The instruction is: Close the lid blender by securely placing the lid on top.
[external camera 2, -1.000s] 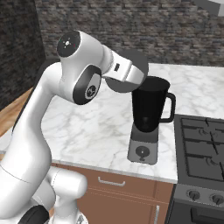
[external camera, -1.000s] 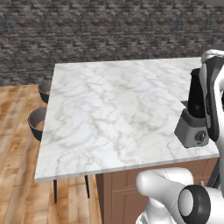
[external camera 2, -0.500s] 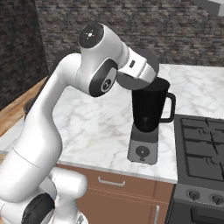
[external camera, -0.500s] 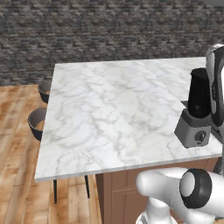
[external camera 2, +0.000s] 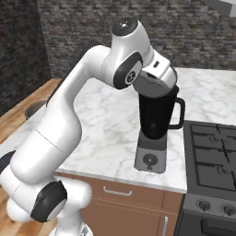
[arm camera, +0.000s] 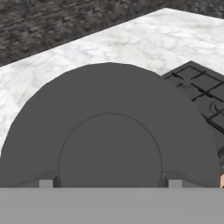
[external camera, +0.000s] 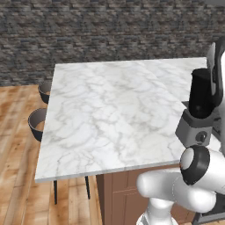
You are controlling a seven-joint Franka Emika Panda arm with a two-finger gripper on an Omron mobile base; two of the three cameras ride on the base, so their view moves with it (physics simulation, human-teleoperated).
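Note:
The blender [external camera 2: 156,120] is a tall black jar on a squat grey base with a round knob, near the counter's front edge beside the stove. It also stands at the right edge of the left base view, blender [external camera: 200,110]. My arm reaches over it from the left. The lid [external camera 2: 153,85], a dark-grey disc, hangs slightly tilted right at the jar's rim, under my hand. In the hand view the lid [arm camera: 109,131] spreads wide between my fingertips [arm camera: 47,183], with my gripper [arm camera: 111,183] shut on it. The jar below is hidden by the disc.
The white marble counter [external camera: 114,110] stretches left of the blender. A black gas stove [external camera 2: 214,156] adjoins the blender on the right, and shows as stove [arm camera: 199,89]. Two dark round stools [external camera: 37,121] stand beyond the counter's left edge. A stone wall backs the room.
My arm has swung to the right with the lid, from left of the jar to directly over its rim. The blender has stayed put.

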